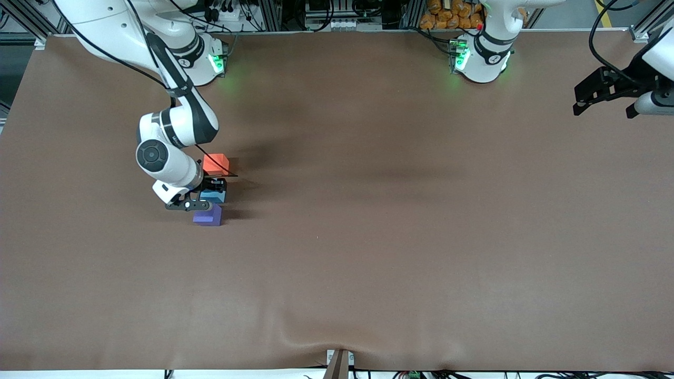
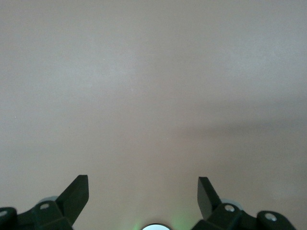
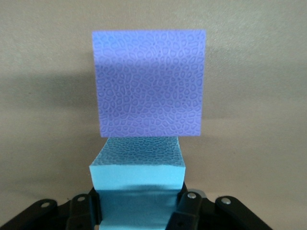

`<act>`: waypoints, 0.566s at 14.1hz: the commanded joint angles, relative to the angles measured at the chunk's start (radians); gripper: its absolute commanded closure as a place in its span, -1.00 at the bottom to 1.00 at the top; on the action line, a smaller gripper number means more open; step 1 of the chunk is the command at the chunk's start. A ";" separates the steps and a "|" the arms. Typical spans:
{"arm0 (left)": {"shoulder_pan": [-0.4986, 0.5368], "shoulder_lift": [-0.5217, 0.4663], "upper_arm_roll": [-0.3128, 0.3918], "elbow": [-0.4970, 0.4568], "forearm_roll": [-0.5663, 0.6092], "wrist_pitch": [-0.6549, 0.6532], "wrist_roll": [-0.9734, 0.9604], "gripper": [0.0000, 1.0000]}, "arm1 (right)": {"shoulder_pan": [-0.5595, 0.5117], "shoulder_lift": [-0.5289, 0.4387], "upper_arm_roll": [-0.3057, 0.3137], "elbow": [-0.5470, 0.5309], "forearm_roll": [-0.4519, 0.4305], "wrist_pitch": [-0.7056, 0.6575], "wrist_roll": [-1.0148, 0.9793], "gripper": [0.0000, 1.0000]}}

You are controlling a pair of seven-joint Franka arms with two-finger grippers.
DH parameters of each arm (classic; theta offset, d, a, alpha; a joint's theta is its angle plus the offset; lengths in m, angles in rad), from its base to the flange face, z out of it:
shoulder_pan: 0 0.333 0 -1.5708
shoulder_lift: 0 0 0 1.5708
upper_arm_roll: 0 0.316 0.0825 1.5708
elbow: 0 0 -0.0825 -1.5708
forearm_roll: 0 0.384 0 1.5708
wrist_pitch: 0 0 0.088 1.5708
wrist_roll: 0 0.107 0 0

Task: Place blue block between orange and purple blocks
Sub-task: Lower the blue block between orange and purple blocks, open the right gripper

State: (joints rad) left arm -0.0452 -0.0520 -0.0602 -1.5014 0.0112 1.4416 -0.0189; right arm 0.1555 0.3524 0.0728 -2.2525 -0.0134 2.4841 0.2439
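Right tool (image 1: 206, 196): clamped on blue block (image 3: 138, 167), left-center of front frame, between orange block (image 1: 215, 162) and purple block (image 1: 208, 216).
Left tool (image 1: 605, 100): spread wide, waiting, upper right.

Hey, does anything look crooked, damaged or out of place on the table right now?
Nothing stands out. The right gripper holds the blue block between the orange block and purple block.

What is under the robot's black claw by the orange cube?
The shut right gripper clamps a small sky-blue matte cube, beside the violet-purple cube. What lies beneath the blue cube is covered.
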 commanded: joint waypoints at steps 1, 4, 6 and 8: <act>0.010 -0.006 -0.009 -0.006 -0.014 -0.017 -0.012 -1.00 | -0.002 0.002 0.001 -0.026 -0.002 0.042 -0.008 1.00; 0.008 -0.003 -0.009 -0.008 -0.010 -0.015 -0.021 -1.00 | -0.005 0.008 0.001 -0.025 -0.002 0.038 -0.009 1.00; 0.010 0.001 -0.009 -0.003 -0.013 -0.013 -0.026 -1.00 | -0.010 0.010 0.001 -0.021 -0.002 0.033 -0.009 -0.99; 0.011 -0.008 -0.007 -0.002 -0.010 -0.017 -0.009 -1.00 | -0.011 0.000 0.002 -0.010 0.000 0.012 -0.005 -1.00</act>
State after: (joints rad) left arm -0.0450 -0.0501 -0.0605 -1.5078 0.0112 1.4388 -0.0273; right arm 0.1545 0.3544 0.0719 -2.2548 -0.0131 2.4884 0.2446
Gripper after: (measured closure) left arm 0.000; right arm 0.295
